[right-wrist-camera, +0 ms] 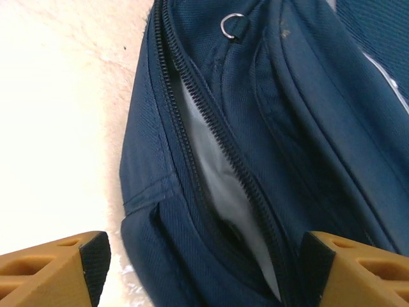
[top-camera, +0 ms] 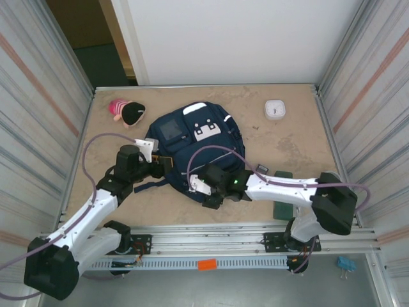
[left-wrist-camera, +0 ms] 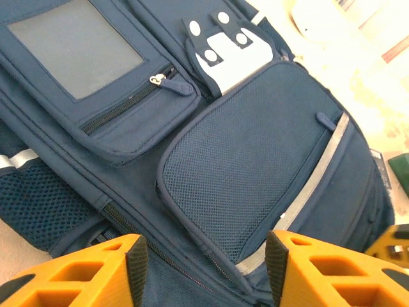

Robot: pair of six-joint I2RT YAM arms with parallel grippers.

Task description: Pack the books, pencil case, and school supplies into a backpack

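The navy backpack (top-camera: 192, 137) lies flat mid-table, front pockets up. My left gripper (top-camera: 163, 165) hovers open over its left side; in the left wrist view its orange fingers (left-wrist-camera: 206, 265) straddle the mesh pocket (left-wrist-camera: 255, 173) and a zipper seam, holding nothing. My right gripper (top-camera: 203, 190) is at the bag's near edge, open. In the right wrist view its pads (right-wrist-camera: 204, 272) stand either side of the unzipped main opening (right-wrist-camera: 214, 166), where grey lining shows. A dark green book (top-camera: 283, 195) lies partly under the right arm. A pink and black plush doll sits at the far left.
A white square device (top-camera: 275, 109) rests at the far right. A small dark item (top-camera: 261, 169) lies beside the backpack near the right forearm. Metal walls close in the table on both sides. A blue clip (top-camera: 346, 264) lies beyond the near rail.
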